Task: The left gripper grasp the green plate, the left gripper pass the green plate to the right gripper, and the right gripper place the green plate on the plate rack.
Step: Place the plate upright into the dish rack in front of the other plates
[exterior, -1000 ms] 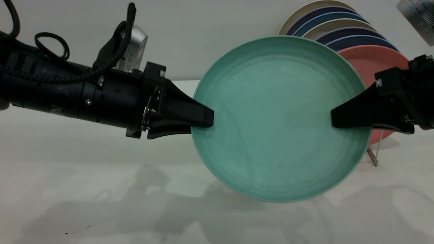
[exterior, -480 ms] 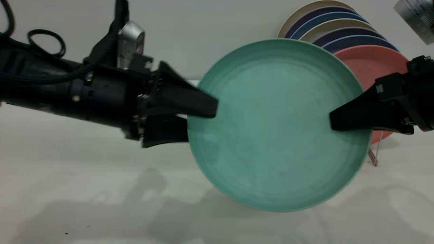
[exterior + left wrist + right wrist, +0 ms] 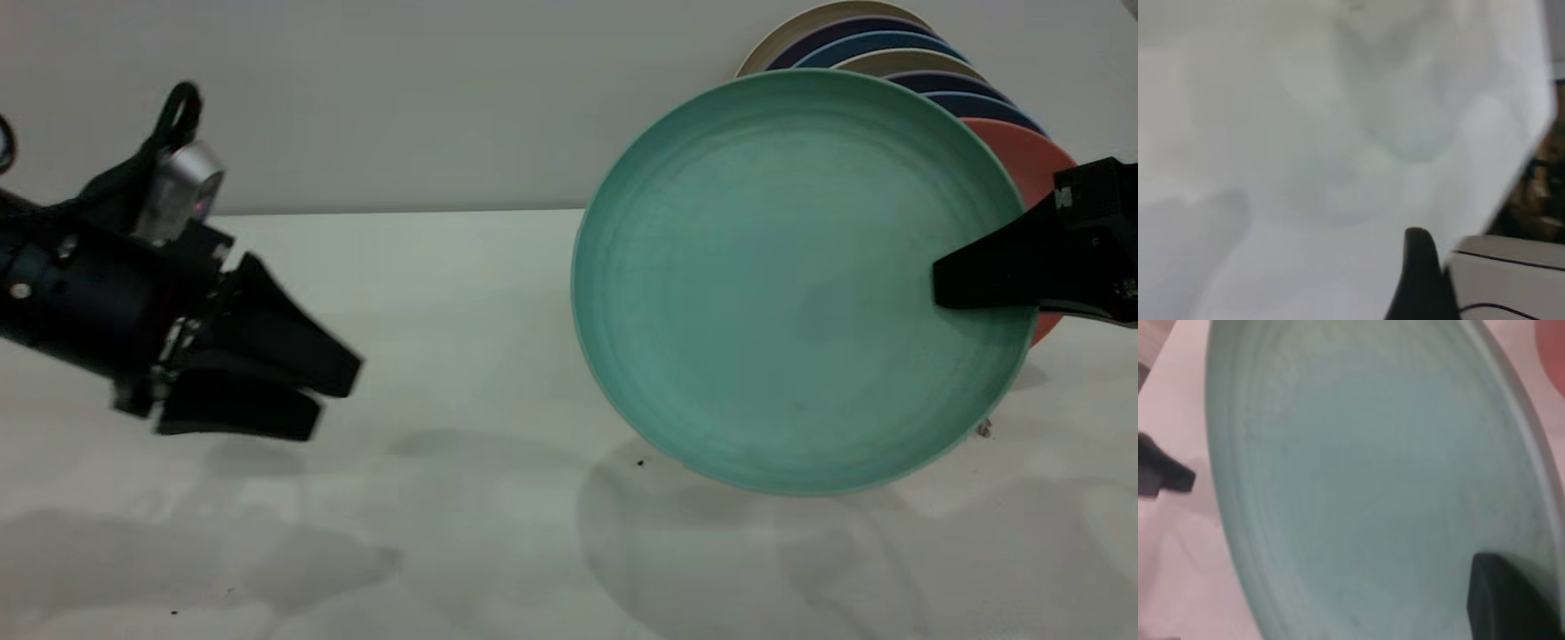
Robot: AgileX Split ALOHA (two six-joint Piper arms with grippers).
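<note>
The green plate (image 3: pixel 791 276) hangs upright above the table at the right, its face toward the exterior camera. My right gripper (image 3: pixel 947 289) is shut on its right rim; one black finger (image 3: pixel 1501 600) lies on the plate's face (image 3: pixel 1358 473) in the right wrist view. My left gripper (image 3: pixel 333 391) is far left, low over the table, open and empty, well apart from the plate. One of its fingers (image 3: pixel 1418 273) shows in the left wrist view over bare table. The plate rack is hidden behind the green plate, except for a bit of wire (image 3: pixel 982 429) at its lower right.
A row of upright plates stands behind the green plate at the back right: a salmon-pink plate (image 3: pixel 1031 173), blue plates (image 3: pixel 978 102) and beige plates (image 3: pixel 831 18). The white table (image 3: pixel 462 338) spans the view, with a grey wall behind.
My left gripper has opened, let go of the green plate's left rim and pulled back far to the left and down. My right gripper has carried the plate right and slightly up.
</note>
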